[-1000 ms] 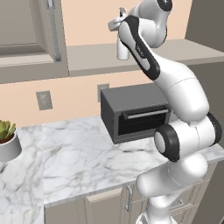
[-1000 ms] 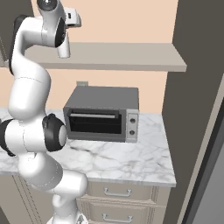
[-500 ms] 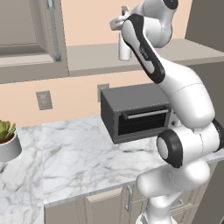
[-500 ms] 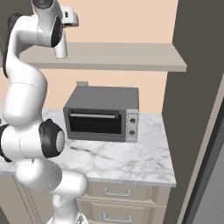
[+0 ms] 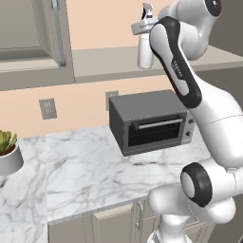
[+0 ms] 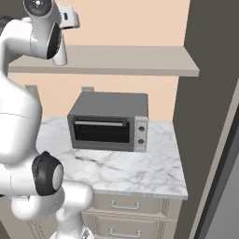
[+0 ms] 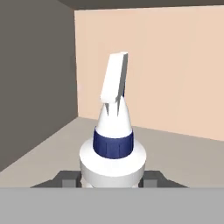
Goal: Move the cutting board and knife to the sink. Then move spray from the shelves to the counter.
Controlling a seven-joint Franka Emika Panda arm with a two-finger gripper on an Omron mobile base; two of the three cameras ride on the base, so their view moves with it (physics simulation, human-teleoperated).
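The spray (image 5: 144, 51) is a small white bottle with a blue collar and a white spray head. It is upright in my gripper (image 5: 142, 33), which is shut on it high up at the level of the shelves (image 5: 102, 64). In the hand view the spray (image 7: 113, 144) rises between my two dark fingertips (image 7: 66, 179), with the grey shelf top and the peach wall behind it. From the right base view its lower body (image 6: 59, 57) hangs by the front edge of the shelves (image 6: 140, 60). The white marble counter (image 5: 85, 171) lies below. Cutting board, knife and sink are out of view.
A grey toaster oven (image 5: 151, 124) stands on the counter against the wall, under the shelves. A potted plant (image 5: 7, 151) sits at the far left. Grey upper cabinets (image 5: 28, 33) hang on the left, and a tall dark panel (image 6: 210, 116) closes the right side.
The arm has shifted and drawn the spray a little away from the wall, toward the shelf's front edge. The grip on the bottle is unchanged.
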